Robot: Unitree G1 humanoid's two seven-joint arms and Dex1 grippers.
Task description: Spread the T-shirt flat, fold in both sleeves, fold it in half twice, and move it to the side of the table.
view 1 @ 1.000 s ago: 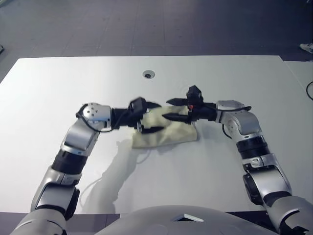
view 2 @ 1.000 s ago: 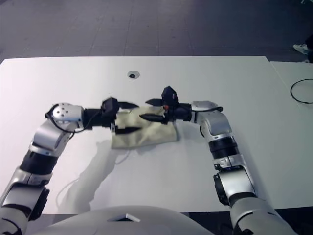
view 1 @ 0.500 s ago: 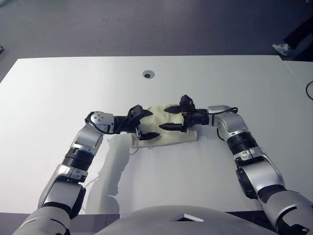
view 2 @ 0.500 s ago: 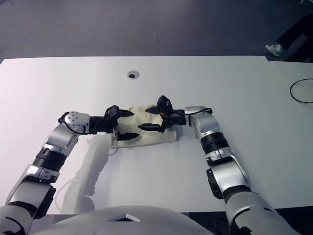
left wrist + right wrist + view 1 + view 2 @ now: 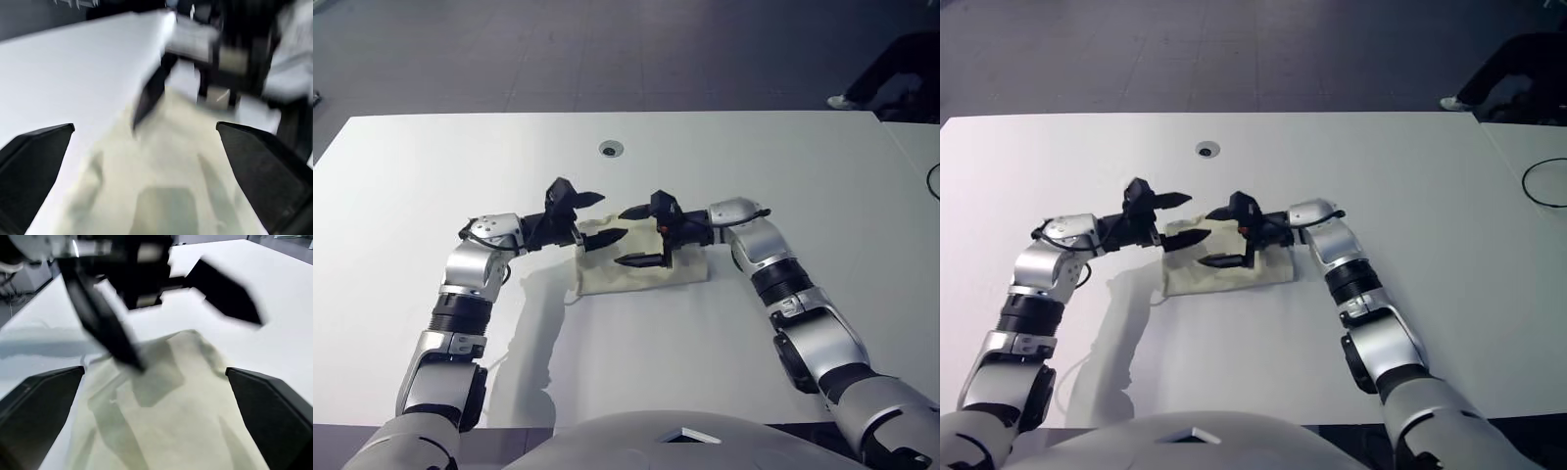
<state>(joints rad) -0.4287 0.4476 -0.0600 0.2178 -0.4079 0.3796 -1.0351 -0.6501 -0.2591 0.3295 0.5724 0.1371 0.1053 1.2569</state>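
Observation:
The T-shirt (image 5: 656,274) is a small pale yellow folded bundle lying on the white table (image 5: 783,176) a little left of centre. My left gripper (image 5: 612,215) hovers open over the bundle's left far corner, with nothing between its fingers. My right gripper (image 5: 619,238) is open too, reaching in from the right above the bundle's middle, so the two sets of fingertips nearly meet. In the left wrist view the shirt (image 5: 161,186) lies between my spread fingers (image 5: 34,166). The right wrist view has the shirt (image 5: 171,431) below and the left gripper (image 5: 146,284) facing it.
A round cable hole (image 5: 611,149) sits in the table behind the shirt. A black cable loop (image 5: 1542,181) lies on the neighbouring surface at the far right. Bare table surrounds the shirt on all sides.
The right gripper has moved left across the shirt. The left gripper has moved towards the shirt's far edge and drawn slightly back. Both stay open, and the shirt has not shifted.

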